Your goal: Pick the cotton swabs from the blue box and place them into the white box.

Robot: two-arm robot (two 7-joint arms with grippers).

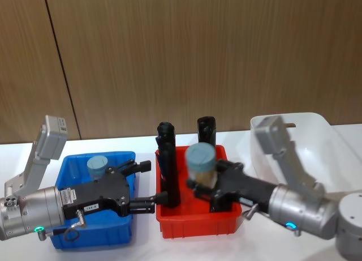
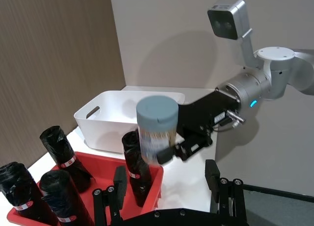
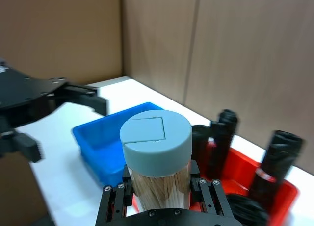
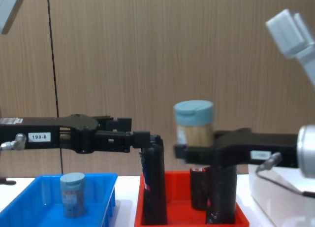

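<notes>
Right hand (image 1: 205,188) sits closest, fingers pinching 1 small clear cylindrical cotton-swab tub (image 1: 201,161) w/ pale blue-grey lid, gripped low on its body. Tub is upright, lid up, held in the air above the red rectangular plastic bin (image 1: 198,226), approx. over its middle, not touching the tall black rolls (image 1: 168,170) standing in that bin. White rectangular plastic box (image 1: 322,137) w/ oval handle slot stands just right of the red bin on the white counter (image 1: 144,238); held tub is not over it yet.

Left hand (image 1: 153,183) hovers w/ fingers spread wide, nothing between them, at the right edge of the bright blue shallow plastic box (image 1: 113,231), pointing toward the red bin. 2nd swab tub (image 1: 97,166) stands upright inside the blue box, toward its back. In the chest view it sits well below the left hand, no contact.
</notes>
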